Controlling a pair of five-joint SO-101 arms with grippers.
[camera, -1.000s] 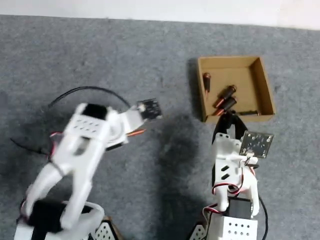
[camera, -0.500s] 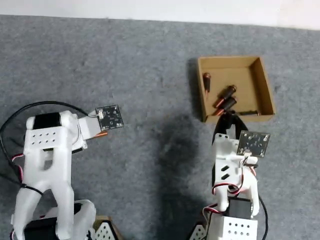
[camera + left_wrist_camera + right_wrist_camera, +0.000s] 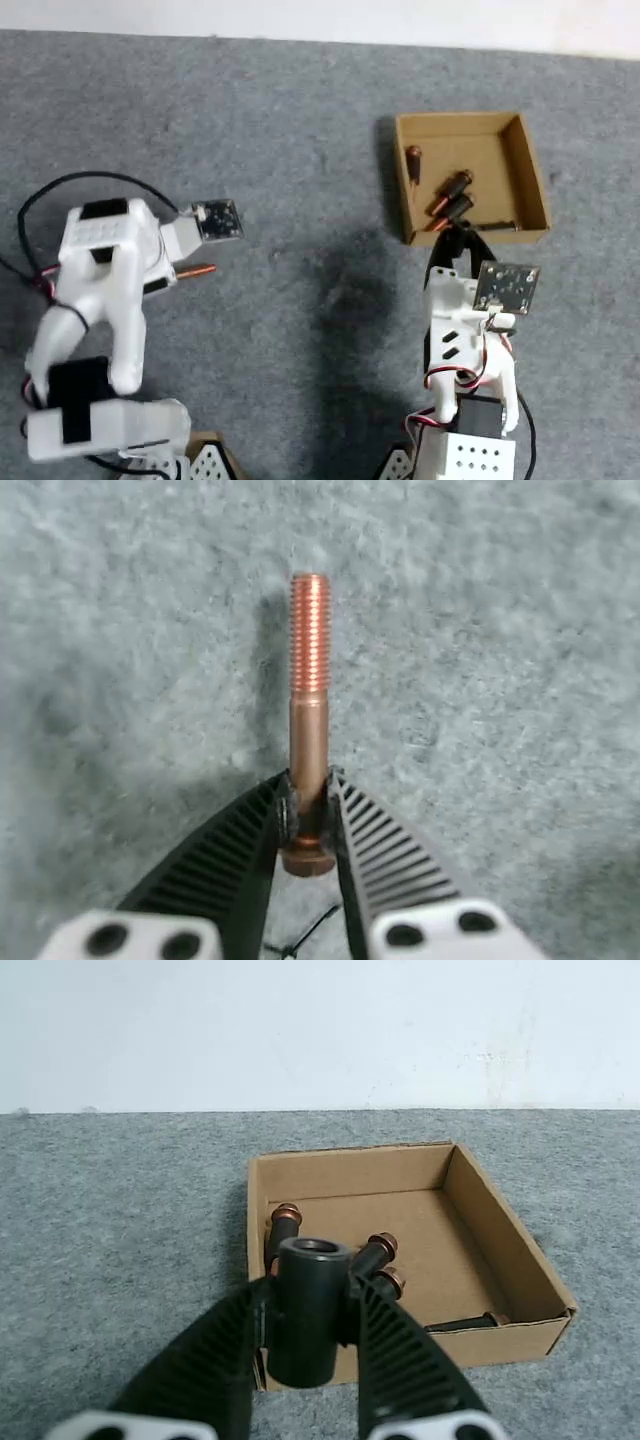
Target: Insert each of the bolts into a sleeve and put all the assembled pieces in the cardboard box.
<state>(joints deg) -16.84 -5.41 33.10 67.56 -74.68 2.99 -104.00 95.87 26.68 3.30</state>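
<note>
My left gripper point(image 3: 308, 805) is shut on a copper bolt point(image 3: 309, 700) near its head, threaded end pointing away over the grey carpet. From above, that bolt point(image 3: 196, 270) sticks out to the right of the left arm point(image 3: 100, 270). My right gripper point(image 3: 310, 1310) is shut on a black sleeve point(image 3: 308, 1305), held upright with its bore facing up, just in front of the cardboard box point(image 3: 500, 1230). In the high view the right gripper point(image 3: 457, 243) sits at the near wall of the box point(image 3: 530, 180). Several assembled bolt-and-sleeve pieces point(image 3: 452, 198) lie inside the box point(image 3: 375, 1255).
Grey carpet covers the table, with a white wall strip at the far edge point(image 3: 320, 18). A black cable point(image 3: 90, 185) loops behind the left arm. Both arm bases stand at the near edge.
The left arm has swung back to the left, carrying the bolt away from the middle. The right arm has stayed still with the sleeve.
</note>
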